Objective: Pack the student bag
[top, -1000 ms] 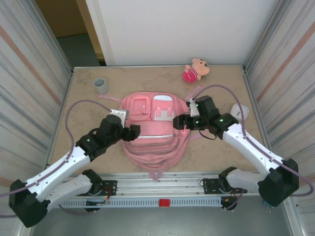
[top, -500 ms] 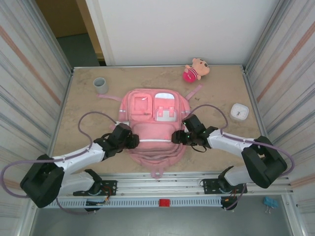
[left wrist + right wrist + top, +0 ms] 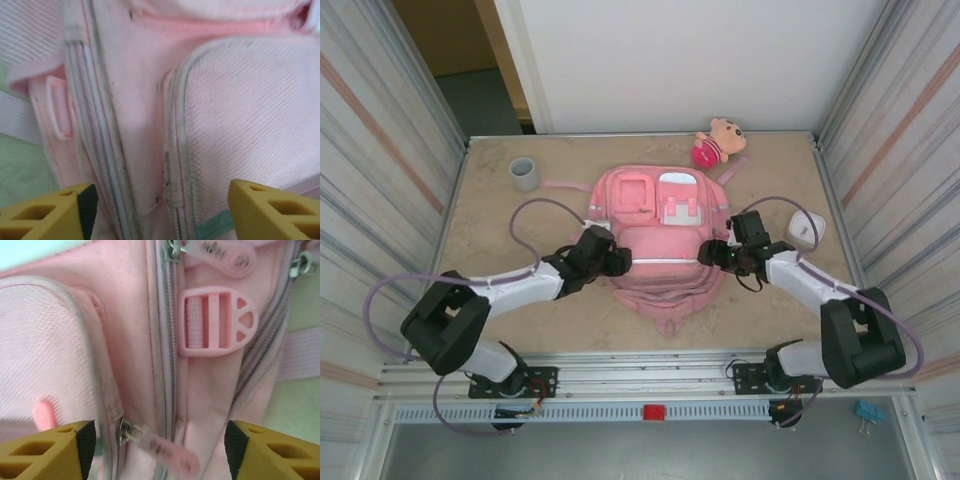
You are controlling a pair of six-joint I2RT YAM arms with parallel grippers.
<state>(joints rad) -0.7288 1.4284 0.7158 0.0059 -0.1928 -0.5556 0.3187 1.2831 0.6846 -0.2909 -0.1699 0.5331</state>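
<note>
Beige tabletop [image 3: 490,210] between corrugated walls [image 3: 380,150]. The pink student bag [image 3: 665,250] lies flat at its centre. The left end effector [image 3: 617,262] and right end effector [image 3: 712,256] flank its sides, jaws wide, gripping nothing. Likely positioning the bag; next, draw both arms back.
</note>
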